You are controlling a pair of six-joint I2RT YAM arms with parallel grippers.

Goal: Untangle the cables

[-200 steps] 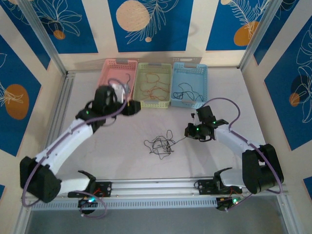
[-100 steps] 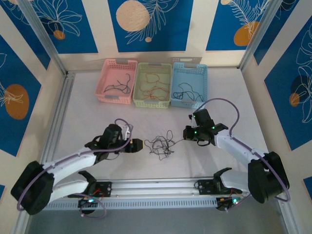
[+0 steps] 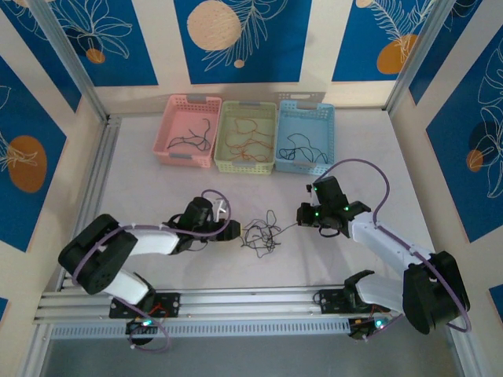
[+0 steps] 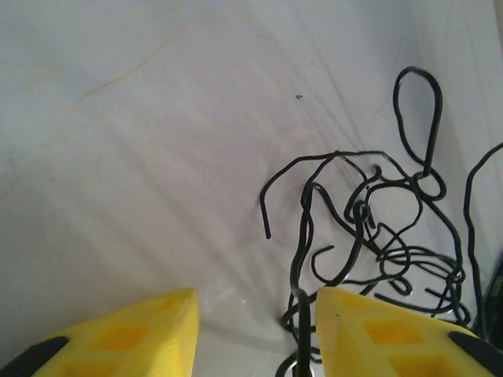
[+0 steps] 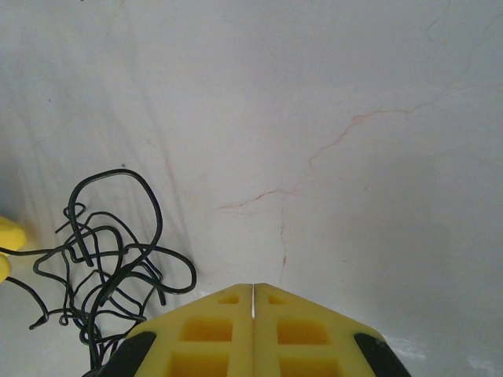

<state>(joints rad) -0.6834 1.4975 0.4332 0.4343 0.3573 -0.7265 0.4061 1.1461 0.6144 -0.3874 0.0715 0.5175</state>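
Blue leaf-patterned walls around a pale bench, faintly cracked; 3 baskets along its far edge. Black cables tangled mid-bench. Left gripper at the tangle's left, parted, 1 strand between, lower end cut off. Right gripper pressed closed at the tangle's right; a strand is pinched.

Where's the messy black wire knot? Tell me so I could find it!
Start at the white table. Between the left gripper and right gripper lies a scribbly knot of black cables. Unlike the wires in the baskets behind, it sits loose on bare tabletop.
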